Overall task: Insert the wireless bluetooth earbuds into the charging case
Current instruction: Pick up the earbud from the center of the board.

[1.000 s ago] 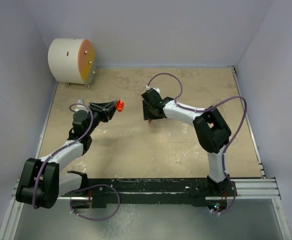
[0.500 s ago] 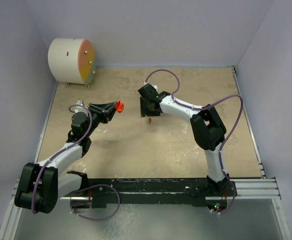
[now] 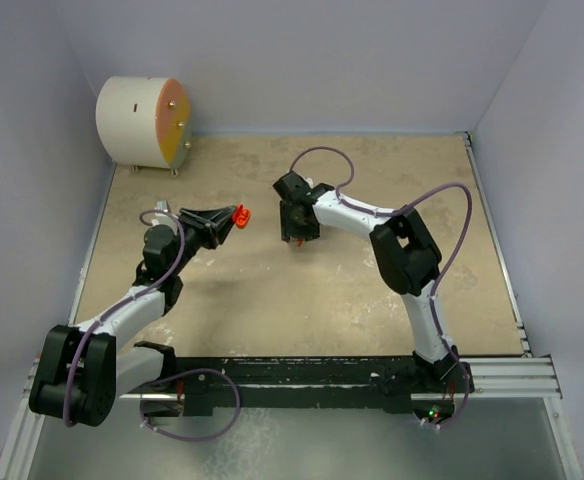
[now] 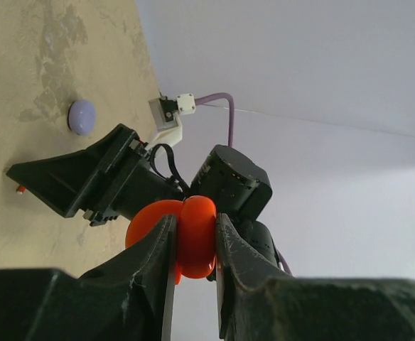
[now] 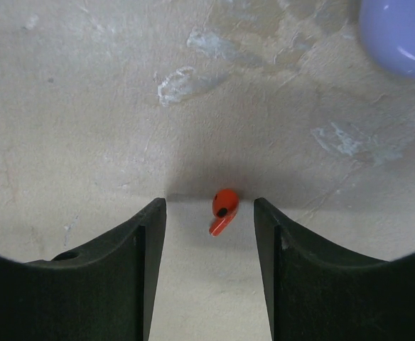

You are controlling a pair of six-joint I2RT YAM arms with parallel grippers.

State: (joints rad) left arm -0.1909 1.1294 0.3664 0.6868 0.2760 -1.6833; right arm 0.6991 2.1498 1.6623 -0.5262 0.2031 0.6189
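Left arm [image 3: 122, 312] and right arm [image 3: 412, 262]: white link shells, black joint housings, mounted on a black base rail [image 3: 302, 375]. A lavender cable [image 4: 214, 98] loops along each arm. Left tool [image 3: 230, 216] and right tool [image 3: 294, 236]: matte black wedge fingers [image 5: 87, 284]. Green indicator light [image 3: 432, 411] at the right base.

lavender case [image 5: 399, 34]: cut by frame corner | red case [image 4: 193, 227]: partly behind fingers [image 4: 147, 273]

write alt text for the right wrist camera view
A tiny red earbud lies on the mottled beige table, between the open fingers of the right gripper and touching neither. Part of a round lavender case shows in the top right corner.
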